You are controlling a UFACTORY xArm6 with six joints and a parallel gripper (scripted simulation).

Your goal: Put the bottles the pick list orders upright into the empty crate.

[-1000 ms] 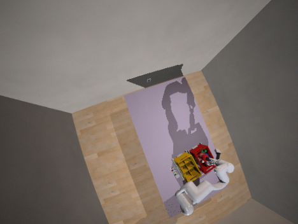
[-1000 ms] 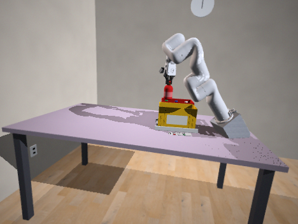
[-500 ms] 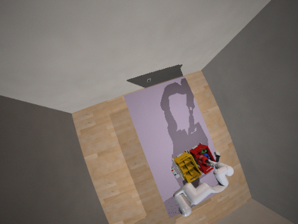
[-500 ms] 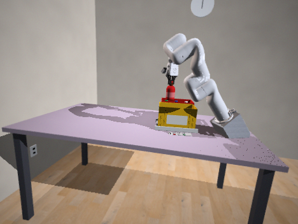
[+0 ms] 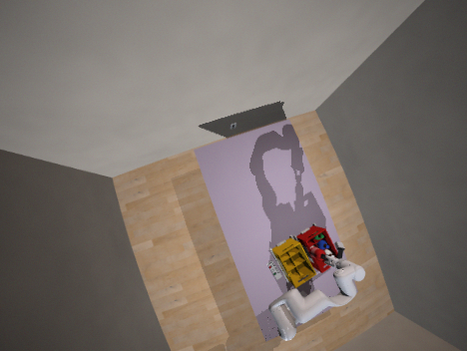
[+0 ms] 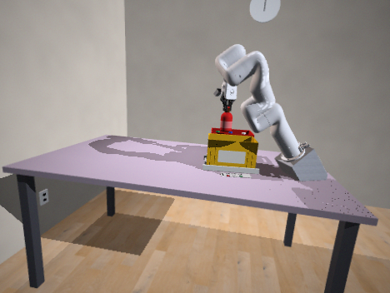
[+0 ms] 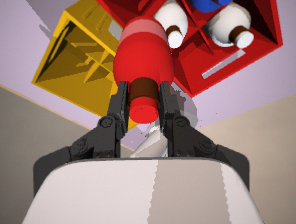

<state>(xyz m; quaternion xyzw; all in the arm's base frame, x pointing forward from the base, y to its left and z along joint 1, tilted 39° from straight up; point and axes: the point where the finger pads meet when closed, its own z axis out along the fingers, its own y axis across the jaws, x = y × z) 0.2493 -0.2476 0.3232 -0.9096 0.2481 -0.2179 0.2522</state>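
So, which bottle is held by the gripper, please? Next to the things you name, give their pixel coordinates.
The red bottle [image 6: 226, 121] [image 7: 143, 60]: its neck is between the fingers, while the white bottles [image 7: 171, 21] [image 7: 231, 25] stand in the red crate [image 7: 262, 55].

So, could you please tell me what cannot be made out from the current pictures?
- Pick list: too small to read in the top and exterior views.
- Yellow crate: its front wall hides the inside in the exterior view.
- Blue bottle: cut off by the wrist view's upper edge.
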